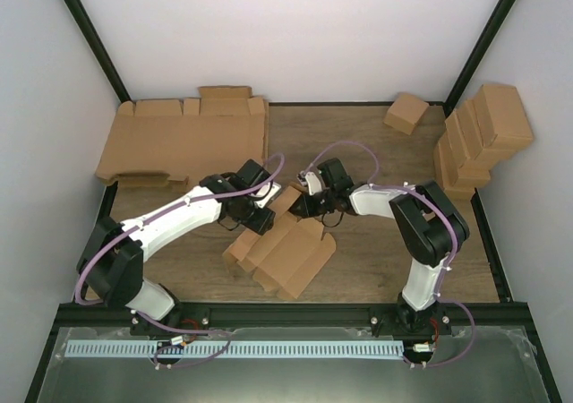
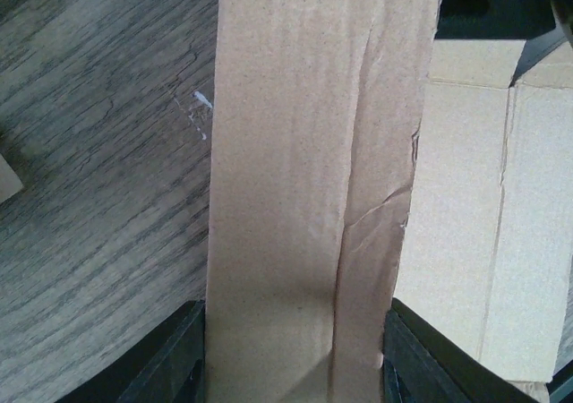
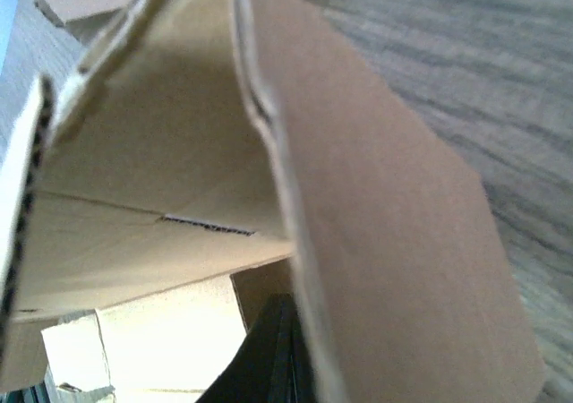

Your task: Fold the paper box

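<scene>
Gripping the paper box (image 1: 285, 252) at mid-bench, both arms meet at its far edge.
The top view shows the half-folded box lying at the centre of the bench (image 1: 394, 260), with flat cardboard sheets (image 1: 183, 139) far left and folded cartons (image 1: 479, 139) far right. The left wrist view alone shows the left jaws straddling a creased panel (image 2: 304, 197), a dark finger (image 2: 175, 367) on each edge, holding it across its width. The right wrist view shows the right jaws closed beside a raised flap (image 3: 385, 224); whether they pinch it I cannot tell.

Lab robot cell: white walls (image 1: 295, 27), black frame (image 1: 93, 36), wood-grain tabletop (image 1: 376, 260).
</scene>
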You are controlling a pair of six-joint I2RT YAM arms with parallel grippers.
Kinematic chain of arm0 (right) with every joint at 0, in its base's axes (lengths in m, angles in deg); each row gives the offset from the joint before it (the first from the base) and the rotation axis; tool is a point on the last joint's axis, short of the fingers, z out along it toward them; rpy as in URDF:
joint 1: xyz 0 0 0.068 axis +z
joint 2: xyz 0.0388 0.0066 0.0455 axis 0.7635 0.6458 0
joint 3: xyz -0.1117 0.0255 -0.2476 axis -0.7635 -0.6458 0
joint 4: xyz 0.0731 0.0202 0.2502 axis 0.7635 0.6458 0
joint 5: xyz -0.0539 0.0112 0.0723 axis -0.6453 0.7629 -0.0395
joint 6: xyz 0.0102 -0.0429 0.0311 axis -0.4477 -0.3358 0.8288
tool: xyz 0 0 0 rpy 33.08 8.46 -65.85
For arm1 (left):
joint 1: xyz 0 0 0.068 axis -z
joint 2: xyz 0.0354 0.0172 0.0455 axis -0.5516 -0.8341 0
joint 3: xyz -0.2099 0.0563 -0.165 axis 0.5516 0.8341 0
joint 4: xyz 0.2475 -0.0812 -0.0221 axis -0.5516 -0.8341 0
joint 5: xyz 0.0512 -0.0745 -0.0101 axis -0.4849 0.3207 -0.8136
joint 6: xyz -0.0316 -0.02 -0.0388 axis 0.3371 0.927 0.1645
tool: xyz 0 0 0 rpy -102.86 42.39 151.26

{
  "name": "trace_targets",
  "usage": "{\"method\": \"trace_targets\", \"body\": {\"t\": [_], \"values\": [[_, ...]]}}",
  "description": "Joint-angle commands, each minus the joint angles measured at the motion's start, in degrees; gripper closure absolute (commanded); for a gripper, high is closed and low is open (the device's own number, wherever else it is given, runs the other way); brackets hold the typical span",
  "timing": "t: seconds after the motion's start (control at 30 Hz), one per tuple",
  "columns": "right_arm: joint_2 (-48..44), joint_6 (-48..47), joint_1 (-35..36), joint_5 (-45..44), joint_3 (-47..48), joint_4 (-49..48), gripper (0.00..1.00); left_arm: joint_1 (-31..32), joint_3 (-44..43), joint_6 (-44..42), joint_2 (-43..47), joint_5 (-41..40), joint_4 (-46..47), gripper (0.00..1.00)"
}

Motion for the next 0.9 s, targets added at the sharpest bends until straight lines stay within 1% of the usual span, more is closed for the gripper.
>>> {"method": "trace_targets", "body": {"t": [0.0, 0.1, 0.23, 0.5, 0.63, 0.77, 0.87], "values": [[-1.68, -2.39, 0.31, 2.60, -1.49, 0.14, 0.99, 0.98, -1.27, 0.46, -0.21, -1.21, 0.97, 0.50], [-2.05, -0.86, 0.60, 3.34, -3.67, -1.62, 0.99, 1.12, -1.15, 1.08, -0.06, -1.14, 1.58, 0.50], [-1.68, 1.14, 1.49, 1.87, -5.99, -3.95, 0.99, 1.30, -0.99, 1.44, -0.07, -1.13, 1.94, 0.50], [0.26, 2.27, 2.82, -1.79, -5.96, -3.72, 0.99, 1.52, -0.17, 1.41, 0.14, -1.44, 1.77, 0.50], [-5.68, 1.77, 2.68, -6.39, -7.91, -4.30, 0.99, 1.47, -0.01, 1.03, 0.28, -2.02, 1.28, 0.50], [-9.69, -0.52, 2.61, -12.25, -6.91, -0.34, 0.99, 1.53, -0.45, 0.38, 0.04, -3.41, 0.26, 0.50], [-11.99, -1.19, 2.72, -14.98, -7.12, 1.40, 0.99, 1.58, -0.80, 0.15, -0.07, -3.94, -0.12, 0.50]]}}
